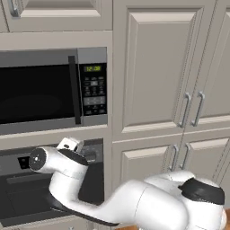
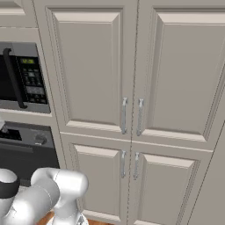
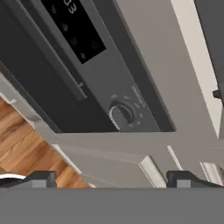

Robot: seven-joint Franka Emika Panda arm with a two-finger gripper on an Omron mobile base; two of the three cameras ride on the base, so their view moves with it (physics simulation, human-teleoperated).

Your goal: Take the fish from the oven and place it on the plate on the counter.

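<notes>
Below the microwave, the oven is sitting with its door shut, and the white arm is reaching across in front of that door toward the control strip. In the hand view the gripper is hovering with its two dark tips standing wide apart and nothing between them, facing the oven's round knob and, further along the same panel, the black display. The long door handle is running just beneath the display, well apart from the tips. The fish cannot be seen; judging by the task, it is lying somewhere behind the closed oven door, so its exact spot on the racks cannot be told. The plate and the counter cannot be placed from these pictures either.

As I judge it, the step in hand is getting the oven open, and the risks are coming from the aim. The hand is pointing nearer the knob than the handle, so a forward push could be turning or bumping the knob instead of catching the bar. The hand is also rolled relative to the oven, so the tips may be closing askew on the handle and slipping off during the pull. With the elbow lying low in front of the door, a dropping door could be striking the arm.
</notes>
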